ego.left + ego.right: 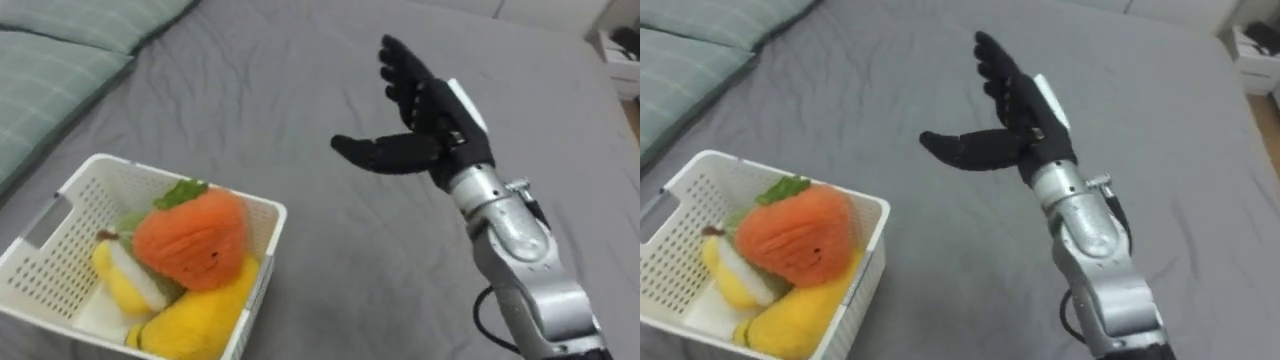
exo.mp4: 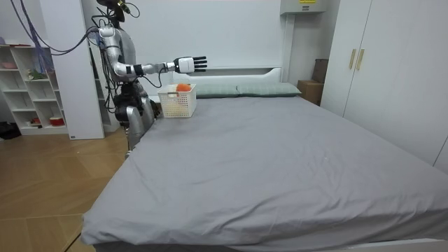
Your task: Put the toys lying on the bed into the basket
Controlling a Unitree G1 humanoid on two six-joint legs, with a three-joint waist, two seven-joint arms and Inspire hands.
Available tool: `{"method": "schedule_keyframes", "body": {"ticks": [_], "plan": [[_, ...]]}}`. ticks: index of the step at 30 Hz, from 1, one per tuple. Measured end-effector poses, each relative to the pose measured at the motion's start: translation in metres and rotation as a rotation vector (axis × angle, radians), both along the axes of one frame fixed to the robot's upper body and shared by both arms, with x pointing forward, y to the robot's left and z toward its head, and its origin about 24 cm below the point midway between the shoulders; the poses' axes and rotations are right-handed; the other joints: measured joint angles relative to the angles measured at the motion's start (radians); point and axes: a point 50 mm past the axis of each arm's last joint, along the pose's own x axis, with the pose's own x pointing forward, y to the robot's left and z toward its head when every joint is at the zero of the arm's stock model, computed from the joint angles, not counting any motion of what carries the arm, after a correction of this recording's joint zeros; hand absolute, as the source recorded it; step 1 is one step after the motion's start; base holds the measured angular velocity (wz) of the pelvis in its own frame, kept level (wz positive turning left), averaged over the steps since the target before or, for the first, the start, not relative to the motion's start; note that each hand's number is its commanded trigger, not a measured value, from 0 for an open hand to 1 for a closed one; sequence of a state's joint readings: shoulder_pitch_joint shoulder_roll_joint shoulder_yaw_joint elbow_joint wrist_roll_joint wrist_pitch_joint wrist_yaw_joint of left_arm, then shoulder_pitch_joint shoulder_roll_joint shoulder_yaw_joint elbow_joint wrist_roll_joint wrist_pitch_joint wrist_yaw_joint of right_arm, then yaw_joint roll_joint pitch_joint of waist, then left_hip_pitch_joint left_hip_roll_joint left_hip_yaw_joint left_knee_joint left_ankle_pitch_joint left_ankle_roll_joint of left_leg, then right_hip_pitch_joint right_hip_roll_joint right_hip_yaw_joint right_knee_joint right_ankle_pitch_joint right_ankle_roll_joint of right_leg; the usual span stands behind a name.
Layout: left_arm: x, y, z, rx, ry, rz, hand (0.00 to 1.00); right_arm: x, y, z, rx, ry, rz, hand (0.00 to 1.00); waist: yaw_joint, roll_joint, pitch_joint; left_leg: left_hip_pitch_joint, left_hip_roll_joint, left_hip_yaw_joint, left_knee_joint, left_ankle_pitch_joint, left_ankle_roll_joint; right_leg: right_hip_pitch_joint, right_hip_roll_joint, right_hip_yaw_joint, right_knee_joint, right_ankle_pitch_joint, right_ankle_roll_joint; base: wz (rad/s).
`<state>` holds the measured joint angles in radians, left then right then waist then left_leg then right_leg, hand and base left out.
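A white slatted basket [image 1: 258, 215] [image 1: 866, 215] [image 2: 176, 103] sits on the grey bed at my lower left. In it lie an orange plush fruit with a green leaf [image 1: 192, 236] [image 1: 790, 233], a yellow plush toy [image 1: 205, 312] [image 1: 800, 318] and a banana-like toy [image 1: 120, 276]. My right hand [image 1: 420, 125] [image 1: 1012, 112] [image 2: 190, 64] hangs open above the sheet to the right of the basket, fingers straight, thumb spread, holding nothing.
Pale green pillows [image 1: 55, 75] [image 2: 259, 89] lie along the head of the bed. The grey sheet [image 1: 300, 90] spreads wide around the hand. I stand at the bed's side by the basket, with a white shelf [image 2: 31, 87] behind me and wardrobes [image 2: 392, 70] across the room.
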<state>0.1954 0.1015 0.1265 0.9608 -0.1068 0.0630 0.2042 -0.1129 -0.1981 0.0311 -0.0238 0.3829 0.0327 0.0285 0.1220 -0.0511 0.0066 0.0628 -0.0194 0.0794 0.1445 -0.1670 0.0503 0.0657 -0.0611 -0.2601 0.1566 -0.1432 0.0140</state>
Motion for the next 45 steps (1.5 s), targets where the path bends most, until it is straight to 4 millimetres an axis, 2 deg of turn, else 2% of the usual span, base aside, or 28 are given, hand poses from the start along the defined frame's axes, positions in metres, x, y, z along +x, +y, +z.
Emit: {"method": "schedule_keyframes", "body": {"ticks": [2, 5, 11, 15, 22, 23, 24, 25, 26, 27, 29, 30, 31, 32, 33, 35, 37, 38, 40, 42, 45], "plan": [[-0.006, 0.001, 0.0, 0.006, 0.014, 0.018, 0.0, -0.007, -0.026, -0.005, 0.089, 0.018, -0.128, 0.0, -0.035, 0.006, 0.0033, 0.001, 0.006, 0.01, -0.001, -0.002, -0.001, -0.012, 0.005, 0.013, 0.014, 0.001, -0.002, -0.19], [-0.016, 0.002, -0.001, 0.011, 0.035, 0.048, 0.0, -0.013, -0.05, -0.013, 0.146, 0.037, -0.254, 0.0, -0.074, 0.014, 0.0069, 0.001, 0.01, 0.027, 0.0, -0.003, -0.002, -0.018, 0.011, 0.03, 0.015, 0.004, -0.007, -0.19], [-0.03, 0.005, -0.002, 0.011, 0.056, 0.111, 0.0, -0.032, -0.077, -0.035, 0.273, 0.128, -0.435, 0.0, -0.122, 0.018, 0.0057, 0.001, 0.015, 0.06, 0.0, -0.005, -0.005, -0.033, 0.022, 0.065, 0.016, 0.006, -0.01, -0.14], [-0.038, 0.005, -0.002, 0.027, 0.078, 0.123, 0.0, -0.041, -0.091, -0.049, 0.301, 0.187, -0.541, 0.0, -0.154, 0.017, 0.0045, 0.005, 0.018, 0.064, 0.0, -0.007, -0.007, -0.037, 0.026, 0.069, 0.012, 0.007, -0.01, -0.04], [-0.046, 0.01, -0.002, 0.038, 0.096, 0.169, 0.0, -0.092, -0.13, -0.098, 0.304, 0.387, -0.852, 0.0, -0.169, 0.021, 0.0022, 0.014, 0.029, 0.083, 0.001, -0.012, -0.014, -0.036, 0.03, 0.091, 0.014, 0.01, -0.016, -0.1], [-0.049, 0.011, -0.001, 0.038, 0.099, 0.182, 0.0, -0.106, -0.134, -0.113, 0.285, 0.454, -0.896, 0.0, -0.17, 0.021, -0.0001, 0.024, 0.03, 0.084, 0.001, -0.014, -0.016, -0.027, 0.032, 0.092, 0.012, 0.008, -0.018, 0.0], [-0.05, 0.012, -0.001, 0.039, 0.101, 0.186, 0.0, -0.114, -0.136, -0.12, 0.274, 0.489, -0.915, 0.0, -0.17, 0.021, -0.0007, 0.028, 0.03, 0.084, 0.001, -0.015, -0.017, -0.024, 0.032, 0.093, 0.012, 0.006, -0.018, 0.0], [-0.051, 0.012, -0.001, 0.039, 0.102, 0.19, 0.0, -0.13, -0.138, -0.134, 0.257, 0.565, -0.951, 0.0, -0.172, 0.021, 0.0001, 0.031, 0.03, 0.084, 0.002, -0.015, -0.018, -0.023, 0.032, 0.094, 0.014, 0.001, -0.019, 0.0], [-0.052, 0.012, -0.002, 0.039, 0.106, 0.192, 0.0, -0.147, -0.139, -0.151, 0.229, 0.657, -0.987, 0.0, -0.172, 0.022, -0.0003, 0.031, 0.03, 0.084, 0.005, -0.016, -0.019, -0.023, 0.033, 0.099, 0.016, -0.001, -0.02, -0.03], [-0.053, 0.012, -0.002, 0.039, 0.108, 0.193, 0.0, -0.156, -0.139, -0.16, 0.22, 0.709, -1.003, 0.0, -0.173, 0.021, -0.0007, 0.031, 0.03, 0.083, 0.006, -0.017, -0.019, -0.024, 0.033, 0.102, 0.017, -0.002, -0.02, -0.07], [-0.056, 0.013, -0.002, 0.039, 0.115, 0.2, 0.0, -0.203, -0.136, -0.193, 0.199, 0.932, -1.06, 0.0, -0.171, 0.022, -0.0008, 0.039, 0.032, 0.093, 0.005, -0.018, -0.021, -0.028, 0.034, 0.112, 0.034, -0.012, -0.021, -0.09], [-0.057, 0.013, -0.002, 0.038, 0.118, 0.204, 0.0, -0.217, -0.135, -0.199, 0.189, 0.988, -1.071, 0.0, -0.17, 0.021, -0.0018, 0.04, 0.032, 0.093, 0.004, -0.018, -0.021, -0.028, 0.034, 0.113, 0.033, -0.012, -0.022, -0.06], [-0.06, 0.013, -0.002, 0.037, 0.127, 0.207, 0.0, -0.244, -0.132, -0.209, 0.165, 1.095, -1.087, 0.0, -0.17, 0.02, -0.0034, 0.039, 0.033, 0.093, 0.003, -0.018, -0.021, -0.029, 0.035, 0.113, 0.034, -0.013, -0.022, 0.0], [-0.062, 0.013, -0.002, 0.038, 0.133, 0.207, 0.0, -0.27, -0.127, -0.216, 0.154, 1.194, -1.1, 0.0, -0.174, 0.025, -0.0063, 0.038, 0.033, 0.093, 0.002, -0.018, -0.022, -0.03, 0.034, 0.112, 0.035, -0.014, -0.023, 0.0], [-0.062, 0.013, -0.002, 0.041, 0.136, 0.204, 0.0, -0.283, -0.125, -0.219, 0.153, 1.241, -1.104, 0.0, -0.175, 0.026, -0.0072, 0.038, 0.033, 0.093, 0.002, -0.018, -0.022, -0.03, 0.034, 0.112, 0.035, -0.015, -0.023, 0.0], [-0.071, 0.014, -0.003, 0.049, 0.159, 0.217, 0.0, -0.324, -0.111, -0.227, 0.115, 1.443, -1.061, 0.0, -0.176, 0.028, -0.0061, 0.041, 0.034, 0.099, -0.003, -0.025, -0.027, -0.033, 0.034, 0.117, 0.052, -0.026, -0.025, -0.08], [-0.072, 0.014, -0.003, 0.057, 0.166, 0.213, 0.0, -0.346, -0.101, -0.229, 0.047, 1.575, -0.972, 0.0, -0.179, 0.026, -0.0068, 0.053, 0.033, 0.099, -0.008, -0.029, -0.031, -0.03, 0.034, 0.121, 0.065, -0.035, -0.026, -0.08], [-0.073, 0.014, -0.003, 0.062, 0.172, 0.212, 0.0, -0.353, -0.096, -0.23, 0.02, 1.635, -0.917, 0.0, -0.179, 0.028, -0.0056, 0.056, 0.033, 0.1, -0.008, -0.029, -0.032, -0.03, 0.034, 0.121, 0.068, -0.036, -0.026, -0.08], [-0.073, 0.014, -0.003, 0.067, 0.175, 0.211, 0.0, -0.353, -0.091, -0.232, -0.013, 1.674, -0.84, 0.0, -0.172, 0.03, -0.0042, 0.06, 0.035, 0.108, -0.008, -0.029, -0.032, -0.029, 0.034, 0.121, 0.067, -0.032, -0.028, -0.11], [-0.073, 0.013, -0.004, 0.07, 0.188, 0.201, 0.0, -0.345, -0.088, -0.235, -0.082, 1.686, -0.743, 0.0, -0.169, 0.032, -0.0038, 0.066, 0.035, 0.109, -0.007, -0.029, -0.032, -0.023, 0.034, 0.121, 0.065, -0.03, -0.028, -0.04], [-0.073, 0.013, -0.004, 0.08, 0.206, 0.156, 0.0, -0.321, -0.082, -0.24, -0.204, 1.686, -0.569, 0.0, -0.163, 0.033, -0.0041, 0.073, 0.035, 0.108, -0.007, -0.029, -0.032, -0.014, 0.035, 0.121, 0.063, -0.029, -0.028, 0.0]]}}
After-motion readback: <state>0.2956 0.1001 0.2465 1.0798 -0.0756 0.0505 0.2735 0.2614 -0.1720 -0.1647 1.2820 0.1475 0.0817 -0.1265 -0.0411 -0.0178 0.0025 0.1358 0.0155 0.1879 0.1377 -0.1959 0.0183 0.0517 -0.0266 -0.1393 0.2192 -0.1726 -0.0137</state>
